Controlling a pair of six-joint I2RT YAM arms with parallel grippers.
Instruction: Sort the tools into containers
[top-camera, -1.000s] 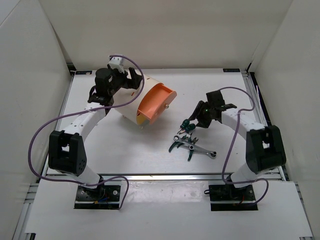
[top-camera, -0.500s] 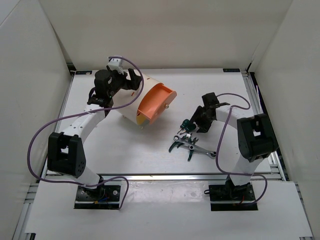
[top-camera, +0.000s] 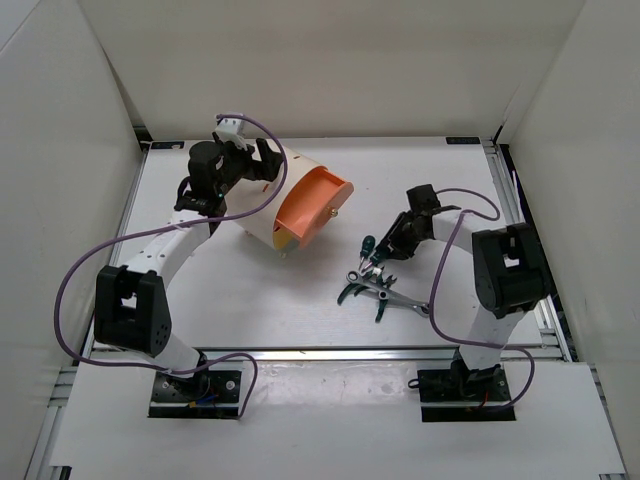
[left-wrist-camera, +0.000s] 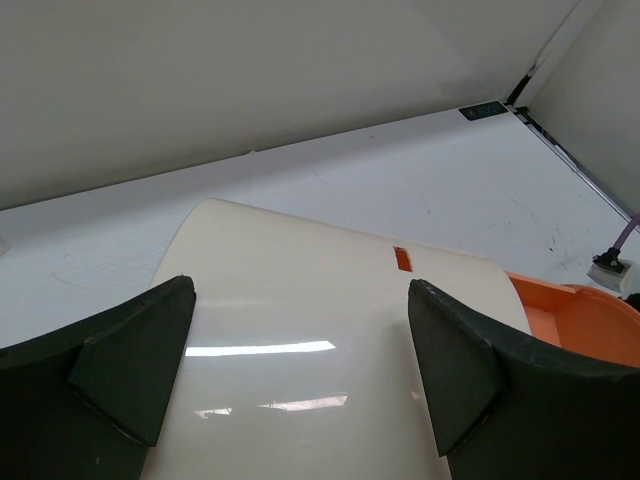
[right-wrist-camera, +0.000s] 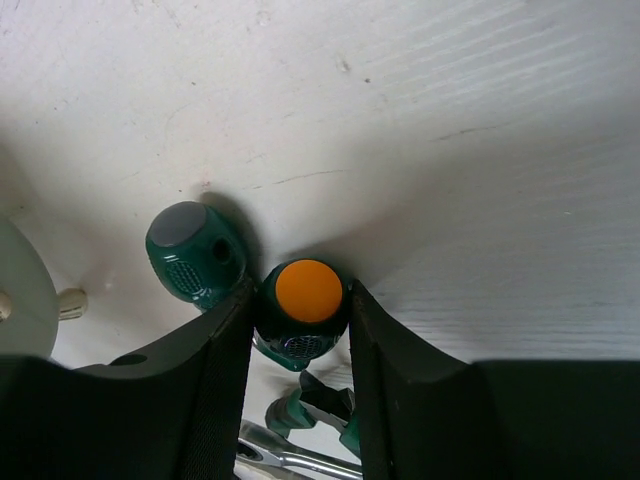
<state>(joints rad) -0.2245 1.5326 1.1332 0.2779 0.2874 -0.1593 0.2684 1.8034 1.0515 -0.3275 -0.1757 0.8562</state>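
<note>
Right gripper (top-camera: 384, 251) down on the white table (top-camera: 290, 310), fingers (right-wrist-camera: 385, 380) pinching the orange-capped green round-headed piece (right-wrist-camera: 308, 298) by its sides, looks ready to lift. Grey-capped green twin (right-wrist-camera: 190, 250) sits just beside. Left gripper (left-wrist-camera: 300, 290) is spread wide above the cream drum-shaped cabinet (top-camera: 268, 200).

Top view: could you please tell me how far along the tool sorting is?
Nothing looks sorted yet. In hand: the right gripper grips the orange-capped green piece, not yet lifted; the left gripper hovers over the drum, open. Left: the grey-capped piece, pliers and wrench lie on the table.
</note>
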